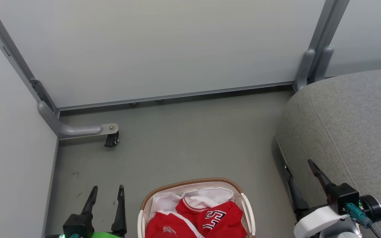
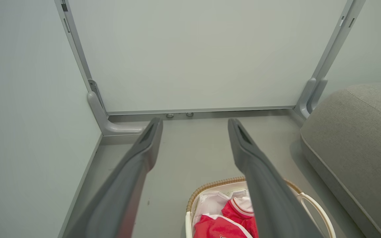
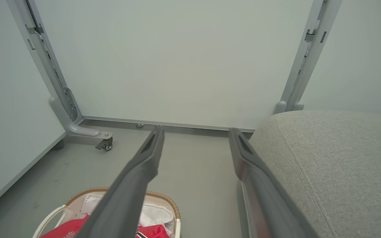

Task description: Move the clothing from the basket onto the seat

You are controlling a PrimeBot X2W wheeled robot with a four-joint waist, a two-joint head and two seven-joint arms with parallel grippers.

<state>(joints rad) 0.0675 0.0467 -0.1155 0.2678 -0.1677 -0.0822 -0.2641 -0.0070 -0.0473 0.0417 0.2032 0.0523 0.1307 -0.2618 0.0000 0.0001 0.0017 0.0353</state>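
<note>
Left tool [image 1: 107,187] and right tool [image 1: 298,164] stood spread wide, empty.
The red clothing [image 1: 207,218] lay heaped in the basket [image 1: 190,182] on the floor [image 1: 184,142] between them; the seat [image 1: 352,132] stood near, apart from the basket.

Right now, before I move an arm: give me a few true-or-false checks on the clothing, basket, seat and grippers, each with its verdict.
1. The clothing is in the basket. True.
2. The left gripper is shut on a jersey. False: it is open, holds nothing and is beside the basket.
3. The seat is to the robot's right of the basket. True.
4. One jersey already lies on the seat. False: all the red clothing in view is in the basket.
5. The right gripper is open, by the seat's edge. True.
</note>
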